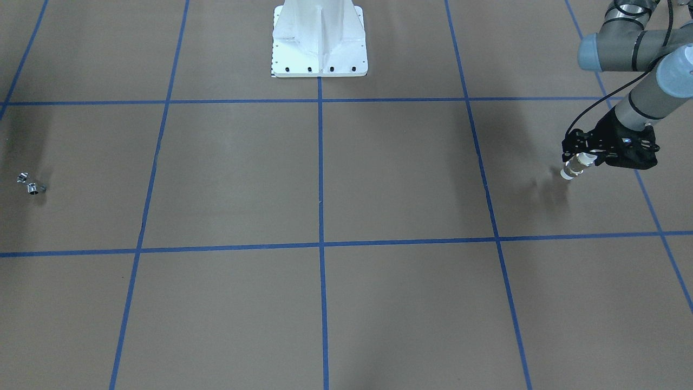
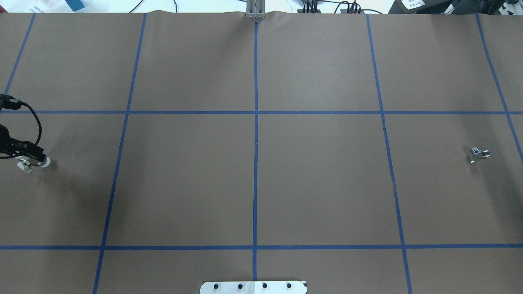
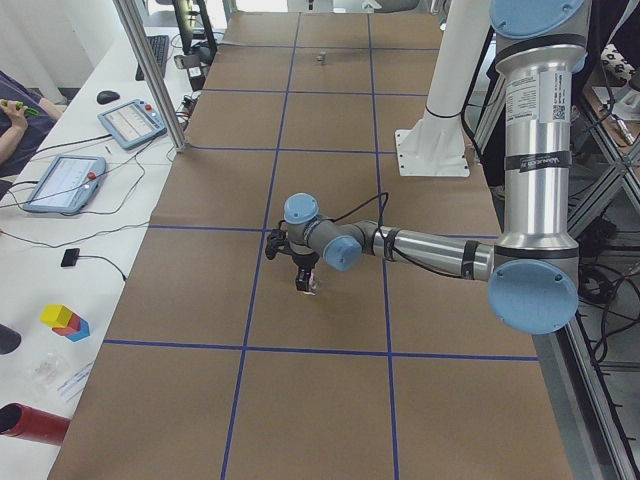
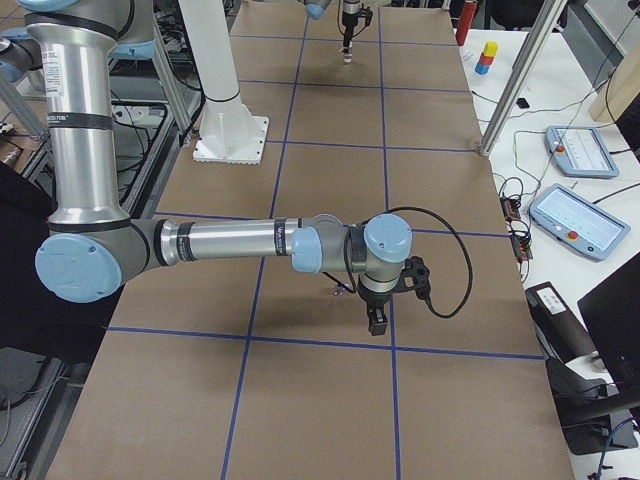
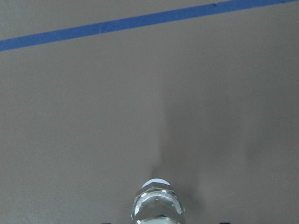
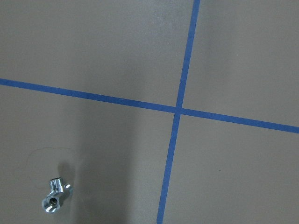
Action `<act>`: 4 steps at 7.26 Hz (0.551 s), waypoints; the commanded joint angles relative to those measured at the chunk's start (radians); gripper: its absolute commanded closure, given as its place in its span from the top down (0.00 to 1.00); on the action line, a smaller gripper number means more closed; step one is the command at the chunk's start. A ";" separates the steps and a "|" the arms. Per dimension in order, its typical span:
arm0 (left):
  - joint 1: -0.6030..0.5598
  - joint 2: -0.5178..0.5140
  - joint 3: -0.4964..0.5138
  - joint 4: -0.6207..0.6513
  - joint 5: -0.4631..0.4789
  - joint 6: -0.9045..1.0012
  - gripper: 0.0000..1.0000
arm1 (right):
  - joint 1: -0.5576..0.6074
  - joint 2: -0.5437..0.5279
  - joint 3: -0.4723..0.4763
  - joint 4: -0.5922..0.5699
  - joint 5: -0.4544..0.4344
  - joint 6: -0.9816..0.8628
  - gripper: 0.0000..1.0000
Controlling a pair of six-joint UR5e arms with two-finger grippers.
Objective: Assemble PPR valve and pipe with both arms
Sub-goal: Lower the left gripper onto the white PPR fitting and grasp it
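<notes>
- Left gripper [image 1: 582, 157]: still wide open round the valve [image 1: 571, 169], just starting to close.
- The valve stands upright between the open fingers, white open end lowest. Its shadow falls off to one side on the table [image 1: 400, 179].
- Left wrist view: the valve sits at the bottom edge, pointing at bare brown table, with a blue tape [image 5: 140, 21] line across the top.
- Valve position: far out on the robot's left side, in the middle row of the tape grid, outermost square.
- Pipe [image 2: 478, 154]: lying loose on the table on the robot's right side, also in the middle row, outermost square. Nothing is touching it. It is well apart from the valve, with the whole table width between them.
- Right gripper [image 4: 378, 320]: shows only in the right-side view, pointing down, near the pipe. Can't tell how far the jaws are open, but they hold nothing.
- Right wrist view: the pipe is at lower left, lying on its side with one open end facing the camera. A tape crossing is up and to its right.
- White pedestal [image 1: 319, 43] is at the robot's edge of the table, on the centre line.
</notes>
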 commanded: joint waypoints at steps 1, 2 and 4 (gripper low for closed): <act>-0.001 0.001 -0.006 0.005 0.005 -0.003 0.00 | -0.001 -0.004 0.001 0.000 0.000 0.000 0.99; -0.003 0.001 -0.014 0.012 0.002 -0.004 0.00 | 0.000 -0.004 0.001 0.002 -0.001 0.000 0.99; -0.007 -0.051 -0.111 0.195 -0.006 -0.006 0.00 | -0.001 -0.004 0.003 0.002 0.002 0.000 0.99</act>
